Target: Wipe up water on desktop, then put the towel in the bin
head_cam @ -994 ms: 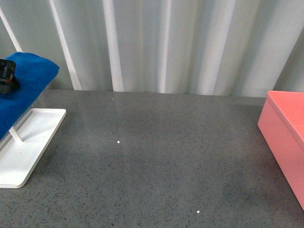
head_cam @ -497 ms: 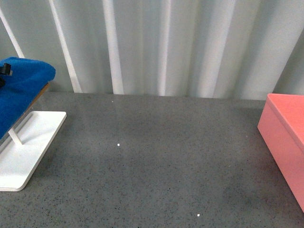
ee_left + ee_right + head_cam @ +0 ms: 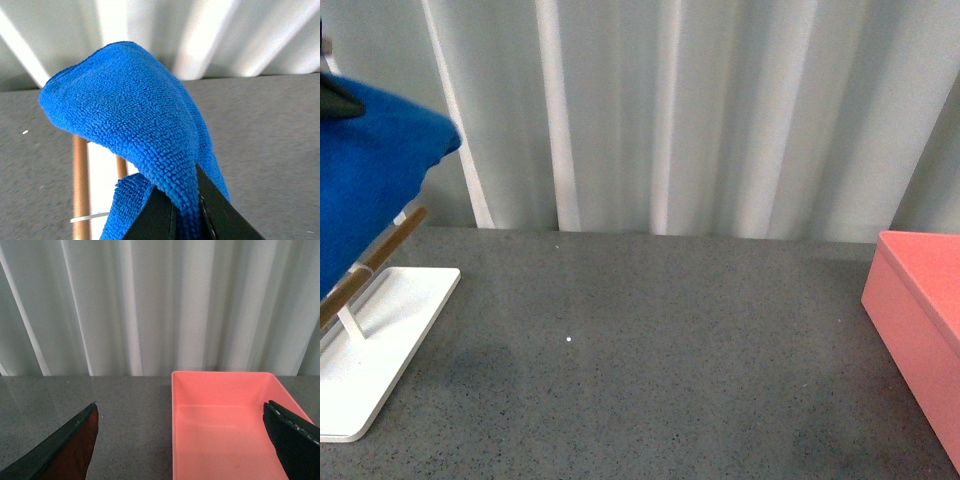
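Nearest the robot, the desktop (image 3: 650, 400) is spreading out wide and flat, dark grey stone with fine pale speckles. No puddle is showing plainly on it, only faintly darker patches that could be damp or shadow. On its left edge the white rack base (image 3: 380, 350) is lying as a smooth rounded slab, and at the right edge the bin (image 3: 910, 320) is standing, a salmon-pink plastic box with straight walls and a thin rim. The right gripper (image 3: 181, 407) is hovering over that bin with its dark fingers spread wide apart and nothing between them. Further back on the left, a wooden rod (image 3: 390, 245) is slanting up from the rack, and above it the towel (image 3: 370, 180) is hanging, bright blue, fluffy and floppy. The left gripper (image 3: 180, 200) is pinching a thick fold of the towel, jaws closed tight on the pile, while the rest is arching up and draping down past the rods. So the cloth is sitting at the far left in the left arm's grasp, its long side running downward from the pinch. The open desktop to be wiped is lying below and to the right of it, and the bin is waiting well apart on the far right, nearer the right arm. Behind everything, the pale pleated curtain (image 3: 700, 110) is falling in soft vertical folds.
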Robot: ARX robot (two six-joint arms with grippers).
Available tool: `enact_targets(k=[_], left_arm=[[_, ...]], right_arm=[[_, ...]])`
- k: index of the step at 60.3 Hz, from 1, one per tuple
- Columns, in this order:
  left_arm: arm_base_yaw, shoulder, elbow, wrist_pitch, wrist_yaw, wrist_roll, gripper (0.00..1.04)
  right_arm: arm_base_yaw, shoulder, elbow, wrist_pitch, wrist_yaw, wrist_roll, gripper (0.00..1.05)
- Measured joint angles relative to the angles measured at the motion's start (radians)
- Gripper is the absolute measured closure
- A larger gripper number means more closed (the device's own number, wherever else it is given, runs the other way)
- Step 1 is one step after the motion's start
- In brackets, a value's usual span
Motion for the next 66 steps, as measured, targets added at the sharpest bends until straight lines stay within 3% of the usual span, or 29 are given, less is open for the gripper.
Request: enact_targets(k=[4,11,20,28,66], left_arm=[[-0.063,-0.084,-0.026,0.016,0.084,-0.073,1.01],[-0.162,-0.165,-0.069,0.061,0.143,-0.156,1.01],[-0.323,-0.218,-0.121,0.159,0.177,-0.279,1.01],[-0.403,-0.221,-0.138,0.208,0.163,-0.330,1.01],[-0.521,-0.164,-0.243,0.298,0.126,-0.412,1.01]], right_arm=[[0.000,0.000,0.000,0.000,0.000,0.000,0.07],[0.000,0.000,0.000,0.000,0.000,0.000,0.07],[0.000,0.000,0.000,0.000,0.000,0.000,0.07],[0.000,0.000,0.000,0.000,0.000,0.000,0.07],[0.000,0.000,0.000,0.000,0.000,0.000,0.07]])
